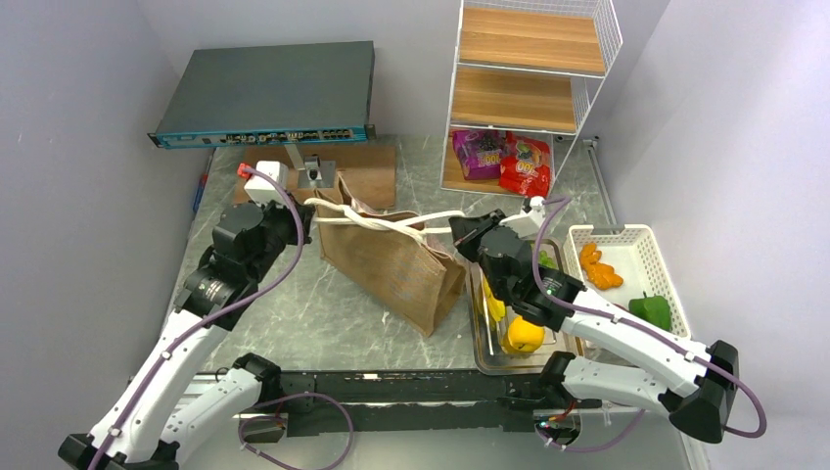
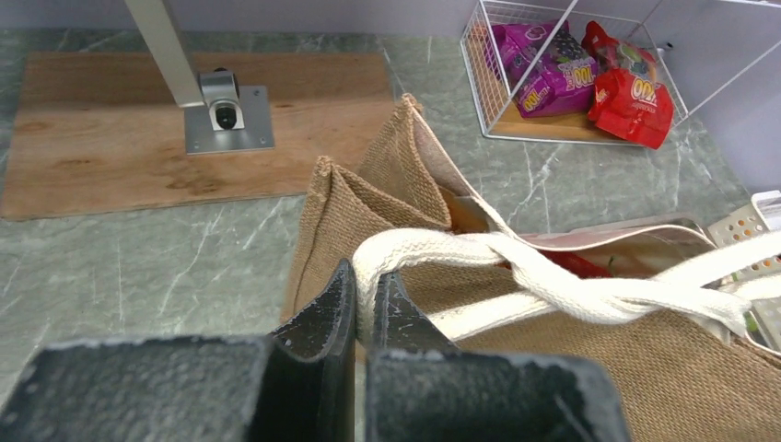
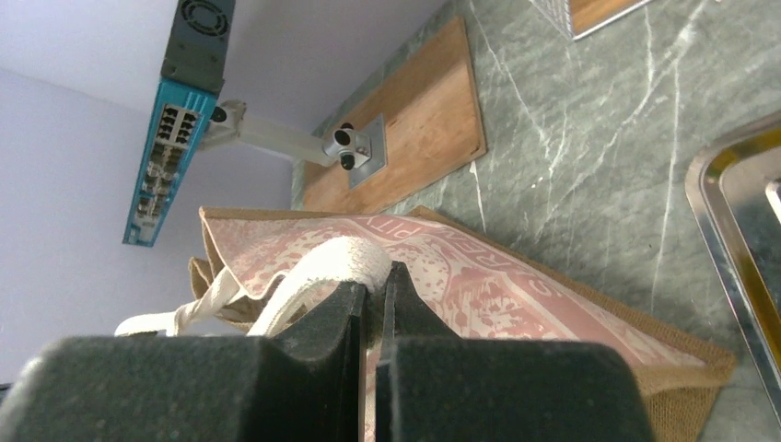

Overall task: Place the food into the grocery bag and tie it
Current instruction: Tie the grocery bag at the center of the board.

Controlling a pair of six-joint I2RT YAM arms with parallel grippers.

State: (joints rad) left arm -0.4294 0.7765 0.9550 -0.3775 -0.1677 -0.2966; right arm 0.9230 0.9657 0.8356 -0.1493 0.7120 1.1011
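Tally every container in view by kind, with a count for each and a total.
grocery bag: 1
white basket: 1
metal tray: 1
wire shelf rack: 1
Total: 4

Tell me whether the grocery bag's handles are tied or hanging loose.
Tied, at least once: the two cream handles wrap around each other above the grocery bag, stretched taut between the left tool and right tool.

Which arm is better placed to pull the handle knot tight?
Right, probably. The right end effector is shut on a handle strand running straight out of the knot; the left end effector pinches its handle at the bag edge, better as anchor.
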